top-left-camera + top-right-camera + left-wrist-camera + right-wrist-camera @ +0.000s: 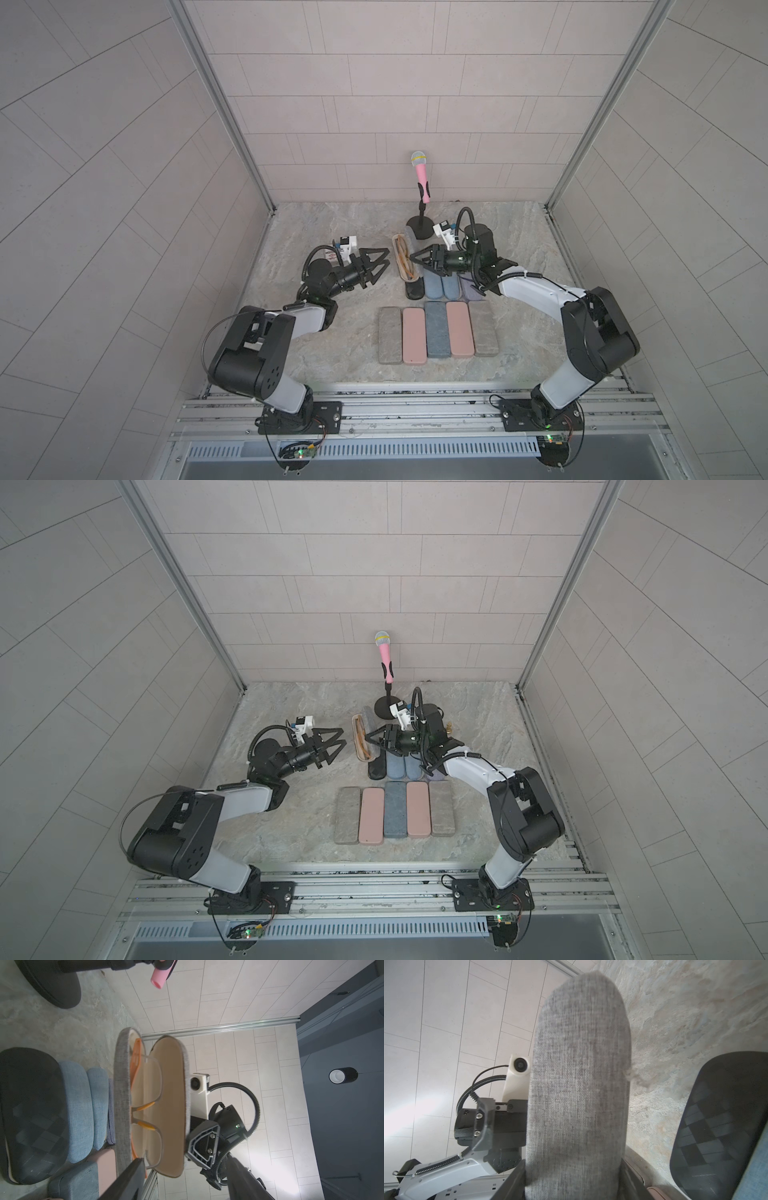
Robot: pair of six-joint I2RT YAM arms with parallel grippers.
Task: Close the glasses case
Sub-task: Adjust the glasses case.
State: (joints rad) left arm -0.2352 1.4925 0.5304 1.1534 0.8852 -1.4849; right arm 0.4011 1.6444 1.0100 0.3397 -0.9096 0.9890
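Note:
The grey fabric glasses case [397, 253] [355, 729] is held open by my right gripper above the table behind a row of closed cases. Its base [121, 1095] holds glasses [137, 1059] with clear rims and orange arms. The lid [170, 1088] stands up, its tan lining facing my left gripper. My left gripper [387, 257] [343, 737] [185, 1160] hovers just left of the case, open and holding nothing. My right gripper [415, 264] [374, 746] [571, 1167] is at the lid's outer side, and the grey lid [579, 1084] fills the gap between its two fingers.
A pink microphone [422, 174] on a black stand [419, 226] rises just behind the case. A black case [414, 289], two blue ones [432, 286] and a purple one [471, 291] lie beside it. Several closed cases [437, 329] form a front row.

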